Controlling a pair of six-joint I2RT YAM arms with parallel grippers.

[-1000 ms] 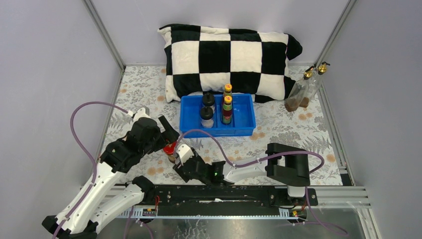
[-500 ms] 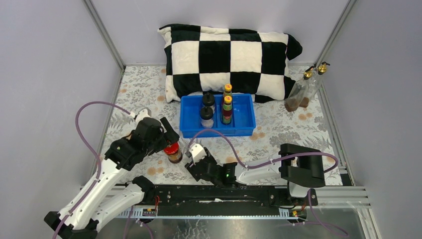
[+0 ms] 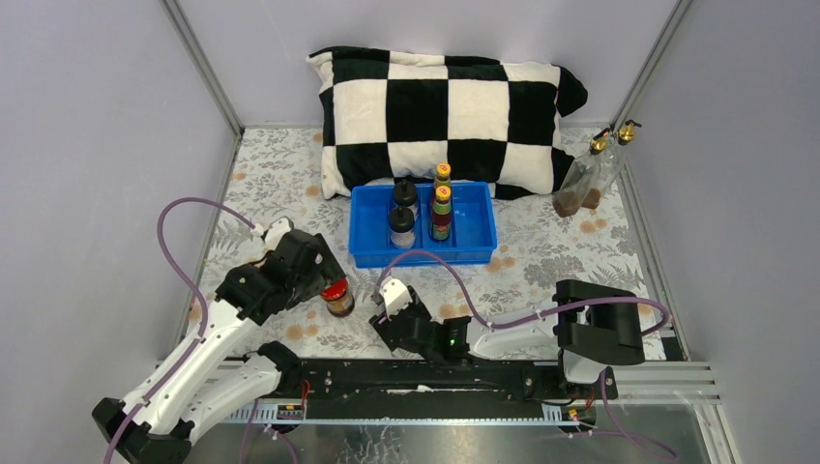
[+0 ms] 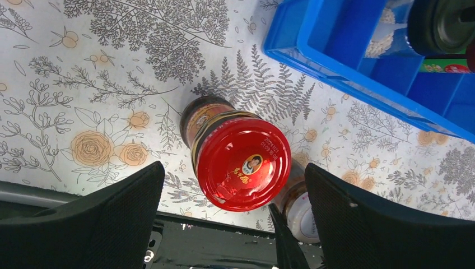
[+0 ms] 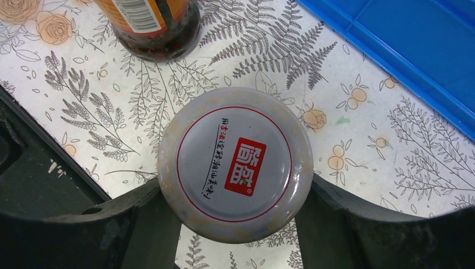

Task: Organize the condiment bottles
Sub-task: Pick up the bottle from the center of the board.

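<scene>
Red-lidded jar (image 4: 241,162) stands by the worktop's (image 3: 290,184) near edge, straddled by the wide-open left gripper (image 4: 232,171) for grasping; the right gripper (image 5: 235,199) seemingly clamps the white-lidded jar (image 5: 235,162).

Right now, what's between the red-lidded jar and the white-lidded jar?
Only bare floral tablecloth between red-lidded jar and white-lidded jar, shown in right wrist view.

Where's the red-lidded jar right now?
Top view: the red-lidded jar stands left of centre, before the blue tray's near-left corner, between the fingers of the open left claw.
</scene>
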